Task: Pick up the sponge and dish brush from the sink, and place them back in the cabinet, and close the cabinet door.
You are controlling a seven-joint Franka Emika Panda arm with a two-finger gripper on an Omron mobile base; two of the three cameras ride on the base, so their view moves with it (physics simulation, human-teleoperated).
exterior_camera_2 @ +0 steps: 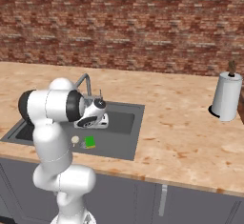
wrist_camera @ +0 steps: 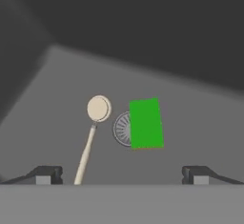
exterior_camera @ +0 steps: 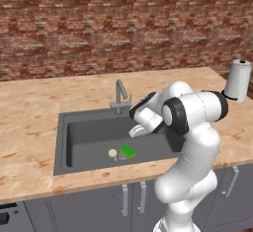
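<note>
With the gripper [wrist_camera: 122, 174] spread wide above the sink [exterior_camera: 63, 142], the sponge [wrist_camera: 146, 123] and dish brush [wrist_camera: 93, 131] lie so close it could nudge one while closing on the other.

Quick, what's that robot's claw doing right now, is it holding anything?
Gripper: open, fingers spread wide, holding nothing; it hangs above the sponge and brush in the sink.

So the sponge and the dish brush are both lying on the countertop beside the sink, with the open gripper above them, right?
Not quite. The sponge and dish brush lie inside the sink, on its floor by the drain, as the hand view shows. The gripper is open above them.
</note>
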